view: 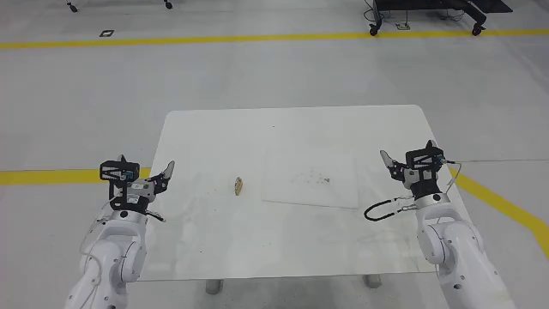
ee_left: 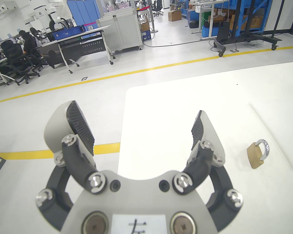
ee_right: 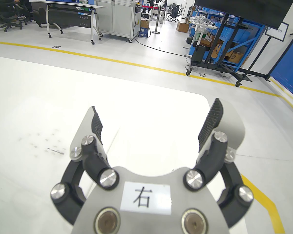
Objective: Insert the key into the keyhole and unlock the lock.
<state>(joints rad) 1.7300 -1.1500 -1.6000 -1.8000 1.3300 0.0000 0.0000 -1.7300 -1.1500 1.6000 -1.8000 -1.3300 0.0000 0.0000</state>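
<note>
Lying near the middle of the desk (view: 300, 137), the brass lock (ee_left: 257, 154) sits closer to your left gripper (ee_left: 141, 132). Your left and right gripper (ee_right: 156, 127) hover at opposite desk edges, fingers wide, holding nothing.

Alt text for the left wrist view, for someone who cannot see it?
The left claw hangs open and empty at the edge of a white table. A brass padlock with a silver shackle rests on the table, apart from the claw, beside the edge of a thin sheet.
</note>
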